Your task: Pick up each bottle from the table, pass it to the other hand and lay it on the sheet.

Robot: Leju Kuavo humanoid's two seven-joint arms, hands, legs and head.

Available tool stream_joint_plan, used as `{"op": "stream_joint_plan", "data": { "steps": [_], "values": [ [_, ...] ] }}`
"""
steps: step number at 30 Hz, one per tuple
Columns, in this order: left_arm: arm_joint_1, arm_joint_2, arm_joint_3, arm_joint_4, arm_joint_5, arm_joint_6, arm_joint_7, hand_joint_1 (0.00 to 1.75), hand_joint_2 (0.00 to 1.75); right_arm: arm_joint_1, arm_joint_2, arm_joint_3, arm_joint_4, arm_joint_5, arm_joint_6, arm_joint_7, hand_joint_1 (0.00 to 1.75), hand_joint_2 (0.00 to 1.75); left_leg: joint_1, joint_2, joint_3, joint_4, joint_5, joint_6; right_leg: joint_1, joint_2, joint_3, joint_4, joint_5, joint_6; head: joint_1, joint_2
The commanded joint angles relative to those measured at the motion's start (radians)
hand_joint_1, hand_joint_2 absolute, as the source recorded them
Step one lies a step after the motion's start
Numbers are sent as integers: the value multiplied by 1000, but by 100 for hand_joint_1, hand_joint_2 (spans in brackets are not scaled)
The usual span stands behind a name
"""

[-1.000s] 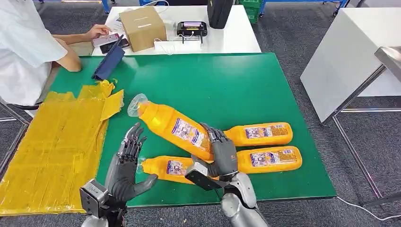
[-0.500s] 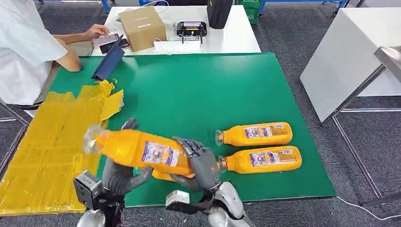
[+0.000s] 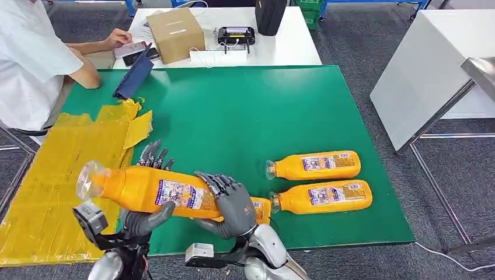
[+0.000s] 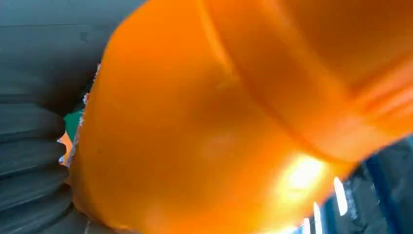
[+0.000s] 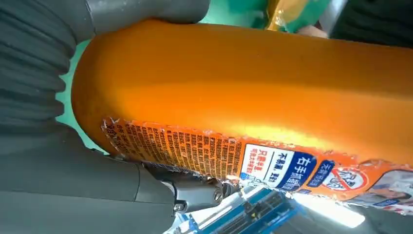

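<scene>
— What have you got hold of?

— An orange bottle (image 3: 157, 191), lying nearly level above the near edge of the green table (image 3: 245, 111). My right hand (image 3: 229, 203) wraps its base end, fingers curled over the top. The clear cap (image 3: 87, 180) points out over the yellow sheet (image 3: 52, 181) on my left.

— And your left hand?

— My left hand (image 3: 146, 219) is under the bottle's middle. The thumb presses up against the underside by the label, and the fingers (image 3: 153, 155) stand up behind the bottle. Both hands are on it at once. In my left wrist view the orange body (image 4: 234, 117) is right against the camera. In my right wrist view the printed label (image 5: 272, 163) runs along the bottle beside my fingers.

— Where are the other bottles?

— Two lie on their sides on the table to my right, one bottle (image 3: 315, 165) farther from me and one (image 3: 322, 196) nearer, caps toward me-left. A third bottle (image 3: 260, 209) lies partly hidden behind my right hand.

— Anyone about?

— A person in a white shirt (image 3: 29, 58) sits at the far left corner, beside a cardboard box (image 3: 175, 34) on the white table (image 3: 292, 49).
</scene>
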Motion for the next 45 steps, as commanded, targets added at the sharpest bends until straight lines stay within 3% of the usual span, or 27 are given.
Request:
{"op": "stream_joint_plan", "data": {
  "steps": [1, 11, 12, 13, 14, 17, 18, 20, 23, 24, 26, 29, 30, 31, 42, 43, 45],
  "values": [
    [-45, -20, 29, -27, 29, 42, -26, 175, 175, -23, -26, 106, 139, 1, 42, -6, 175, 175, 2, -5, 4, -1, -2, -1, 1, 2, 5, -1, -2, -2, 0, 0],
    [-63, -34, -3, -43, -25, 124, -64, 175, 175, 15, -46, 62, 77, -48, 55, 0, 175, 175, 2, -6, 2, 0, -1, -1, 1, -1, 4, -1, -2, -2, 0, 0],
    [-77, -34, -12, -38, -91, 179, -77, 175, 175, 27, -45, 40, 55, -79, 58, -3, 119, 175, 1, -5, 1, 0, 0, -1, 1, -2, 3, -1, -2, -1, 0, 0],
    [-89, -35, -17, -32, -146, 225, -85, 175, 175, 34, -48, 26, 34, -98, 59, -6, 0, 175, 2, -6, 2, 0, -1, -1, 1, -1, 4, -1, -3, -2, 0, 0],
    [-112, -35, -29, -17, -239, 303, -93, 175, 175, 43, -57, 9, -14, -127, 73, -11, 0, 175, 2, -6, 1, 0, 0, -1, 1, -2, 2, -1, -2, -1, 1, 0],
    [-117, -34, -30, -15, -239, 305, -92, 175, 175, 44, -60, 7, -27, -129, 81, -8, 0, 175, 2, -10, 1, 2, -1, -1, 1, -5, -1, 0, -4, -2, 0, 0],
    [-117, -34, -30, -15, -239, 305, -92, 175, 175, 44, -60, 7, -27, -129, 81, -8, 0, 175, 1, -5, 1, 1, 0, -1, 0, -1, -7, 0, -2, -1, 1, 0],
    [-117, -34, -30, -15, -239, 305, -92, 175, 175, 44, -60, 7, -27, -129, 81, -8, 0, 175, 1, -2, 0, 0, -1, -1, 0, 3, 0, -1, -1, -1, 1, 0],
    [-171, -19, -59, 61, -575, 500, -43, 175, 175, 93, -84, -50, -172, -183, 103, -3, 0, 175, 1, -4, 0, 1, -1, -1, 0, 0, 1, 0, 0, -4, 0, 0],
    [-207, -7, -68, 120, -810, 563, 49, 175, 175, 126, -93, -88, -269, -226, 120, -18, 0, 0, 1, -3, -2, 0, 0, -1, 1, -2, -1, 0, 1, -4, 0, 0],
    [-249, -17, -69, 185, -988, 594, 132, 175, 175, 168, -115, -136, -415, -270, 163, -18, 0, 0, 1, -7, -1, 1, 0, -1, 0, -3, 0, 1, -1, -4, 0, 0],
    [-319, -8, -43, 312, -1502, 619, 369, 175, 175, 224, -117, -198, -566, -255, 214, -3, 0, 0, 0, -9, -3, 1, 1, -1, 0, -4, 0, 1, 0, -4, 0, 0],
    [-348, 10, -39, 364, -1711, 595, 472, 175, 175, 231, -121, -208, -594, -224, 217, 10, 0, 175, -1, -5, -3, 0, 2, -1, -1, -3, -2, 1, 1, -3, 0, 0],
    [-437, 157, -208, 408, -1739, 540, 688, 175, 175, 227, -124, -212, -602, -191, 215, 21, 0, 175, 0, -4, -2, 0, 1, -1, 0, -1, -1, 0, 1, -3, 0, 0],
    [-447, 156, -230, 450, -1739, 571, 710, 175, 175, 223, -119, -214, -601, -187, 215, 24, 0, 175, 1, -2, -1, 1, 2, -2, 1, 4, 0, 1, 2, -3, 0, 0],
    [-490, 216, -349, 454, -1739, 485, 840, 175, 175, 217, -114, -211, -580, -164, 203, 21, 0, 175, 1, 0, -1, 0, 2, -2, 1, 5, -1, 0, 3, -2, 0, 0],
    [-562, 265, -470, 543, -1739, 379, 952, 175, 175, 204, -109, -211, -582, -99, 183, 50, 0, 175, 1, -1, -3, 0, 4, -2, 1, 1, -3, 1, 3, -2, 0, 0]
  ]
}}
